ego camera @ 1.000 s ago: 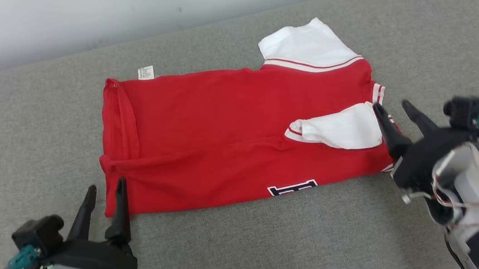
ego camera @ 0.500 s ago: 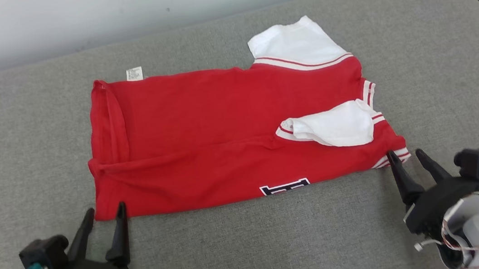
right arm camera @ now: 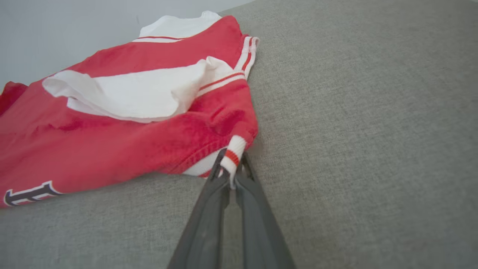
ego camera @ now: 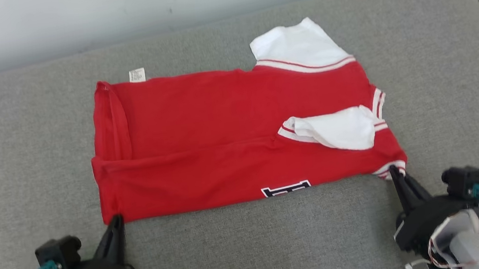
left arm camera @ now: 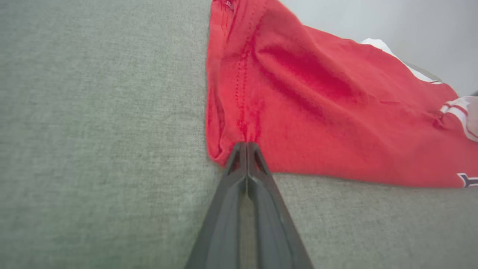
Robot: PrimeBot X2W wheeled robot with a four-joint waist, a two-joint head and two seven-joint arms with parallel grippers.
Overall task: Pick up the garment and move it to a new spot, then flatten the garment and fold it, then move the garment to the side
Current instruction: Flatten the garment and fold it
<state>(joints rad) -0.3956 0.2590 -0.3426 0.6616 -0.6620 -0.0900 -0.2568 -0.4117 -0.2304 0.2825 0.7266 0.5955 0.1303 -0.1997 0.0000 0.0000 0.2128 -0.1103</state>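
A red garment (ego camera: 221, 136) with white sleeves lies folded lengthwise across the grey cushion (ego camera: 253, 242). One white sleeve (ego camera: 335, 129) is folded over its right part, and part of a dark letter print (ego camera: 286, 188) shows at the near edge. My left gripper (ego camera: 115, 219) is shut on the near-left corner (left arm camera: 239, 130) of the garment (left arm camera: 317, 112). My right gripper (ego camera: 396, 173) is shut on the striped near-right corner (right arm camera: 233, 151) of the garment (right arm camera: 112, 123).
A pale wall (ego camera: 115, 12) runs behind the cushion's far edge. A small white care label (ego camera: 136, 75) sticks out at the garment's far-left edge. The other white sleeve (ego camera: 295, 45) spreads at the far right. Bare cushion lies in front of the garment and at both sides.
Both grippers were open beside the near corners and have shut on them. The right gripper came down from beside the white sleeve to the near-right corner. The camera has shifted slightly.
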